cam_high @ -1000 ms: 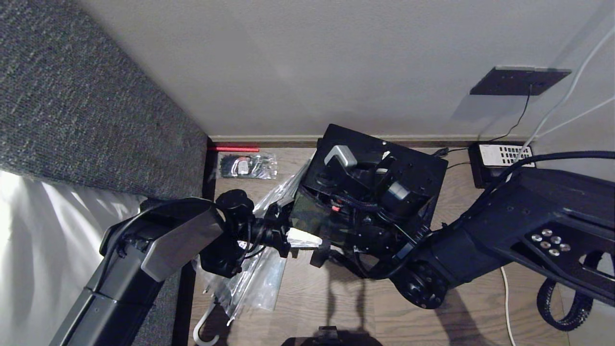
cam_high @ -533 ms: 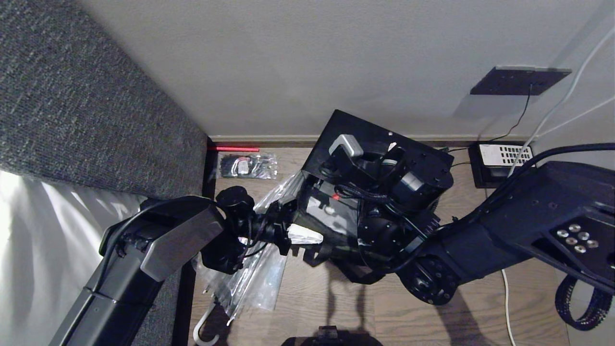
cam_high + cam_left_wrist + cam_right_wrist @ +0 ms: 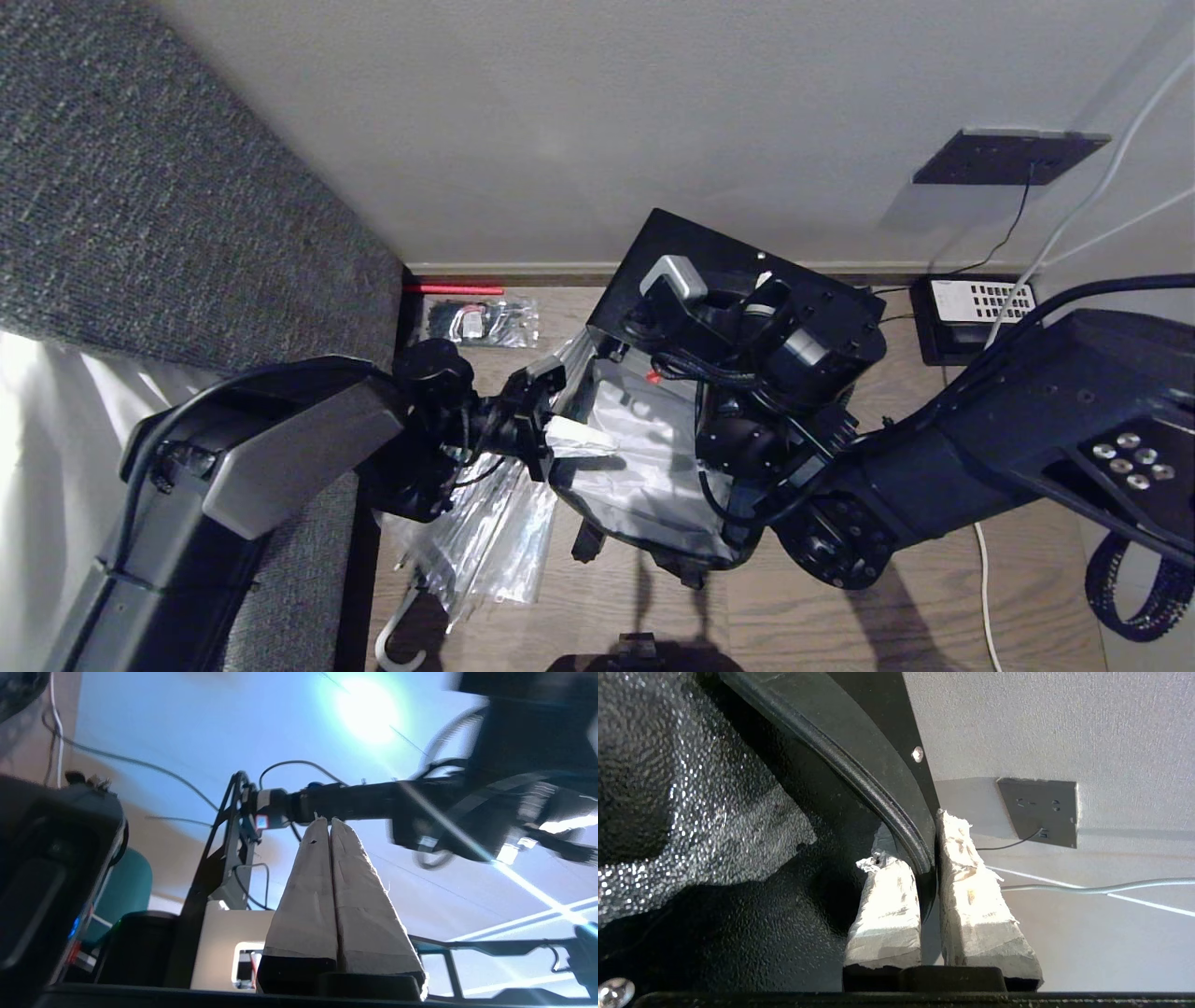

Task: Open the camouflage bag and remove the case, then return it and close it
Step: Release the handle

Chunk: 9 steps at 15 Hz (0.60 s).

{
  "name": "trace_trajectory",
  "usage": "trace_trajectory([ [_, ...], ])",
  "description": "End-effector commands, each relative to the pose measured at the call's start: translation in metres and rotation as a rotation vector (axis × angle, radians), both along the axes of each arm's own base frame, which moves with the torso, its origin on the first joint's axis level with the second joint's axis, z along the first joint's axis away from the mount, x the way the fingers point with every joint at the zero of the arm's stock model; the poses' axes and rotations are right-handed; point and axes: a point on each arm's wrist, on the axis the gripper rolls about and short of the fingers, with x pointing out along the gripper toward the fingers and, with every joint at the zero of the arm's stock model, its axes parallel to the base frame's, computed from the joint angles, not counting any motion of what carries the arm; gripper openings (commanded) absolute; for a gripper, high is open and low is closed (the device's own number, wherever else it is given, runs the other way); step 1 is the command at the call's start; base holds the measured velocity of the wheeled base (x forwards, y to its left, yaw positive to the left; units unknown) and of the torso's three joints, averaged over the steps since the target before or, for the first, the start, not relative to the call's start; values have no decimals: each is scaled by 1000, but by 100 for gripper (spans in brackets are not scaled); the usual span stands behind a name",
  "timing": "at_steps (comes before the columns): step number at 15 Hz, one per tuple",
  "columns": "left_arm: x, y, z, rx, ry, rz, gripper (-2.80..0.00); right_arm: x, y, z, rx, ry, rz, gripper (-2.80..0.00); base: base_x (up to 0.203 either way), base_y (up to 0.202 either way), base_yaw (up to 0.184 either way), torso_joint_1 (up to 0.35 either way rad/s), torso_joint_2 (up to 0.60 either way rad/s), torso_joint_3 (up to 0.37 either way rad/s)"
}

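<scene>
The camouflage bag (image 3: 644,467) sits on the wood floor by the wall, with its silvery lining facing up. Its black lid (image 3: 663,245) is tipped up and back toward the wall. My right gripper (image 3: 913,837) is shut on the lid's black rim (image 3: 878,788), one taped finger on each side of it. My left gripper (image 3: 597,437) hovers over the bag's left edge. Its taped fingers (image 3: 308,896) are pressed together with nothing between them. The case does not show in any view.
A clear plastic-wrapped umbrella (image 3: 485,541) lies against the bag's left side. A grey upholstered block (image 3: 140,205) fills the left. Along the wall lie a small packet (image 3: 481,322), a red stick (image 3: 453,289) and a power adapter (image 3: 971,308) with cables.
My right gripper has swung the lid up and back, so the camouflage panel turned away and the silvery lining came into sight. My left arm has risen a little and drawn slightly left.
</scene>
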Motion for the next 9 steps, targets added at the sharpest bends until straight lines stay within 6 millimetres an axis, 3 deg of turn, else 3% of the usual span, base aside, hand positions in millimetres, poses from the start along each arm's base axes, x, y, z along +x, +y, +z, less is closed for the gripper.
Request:
trace_trajectory([
  [1,-1,20,34,-19,-64,39,-280,1,0,-1,-3,3,-8,-280,0,0,0,0,0,0],
  [4,-8,44,53,-55,-158,161,-280,2,1,-2,-3,4,-10,-280,0,0,0,0,0,0],
  [6,-13,73,73,-89,-291,324,-280,2,1,-3,2,10,-24,-280,0,0,0,0,0,0],
  [9,-30,83,86,-88,-220,388,-280,3,2,-2,3,7,-24,-280,0,0,0,0,0,0],
])
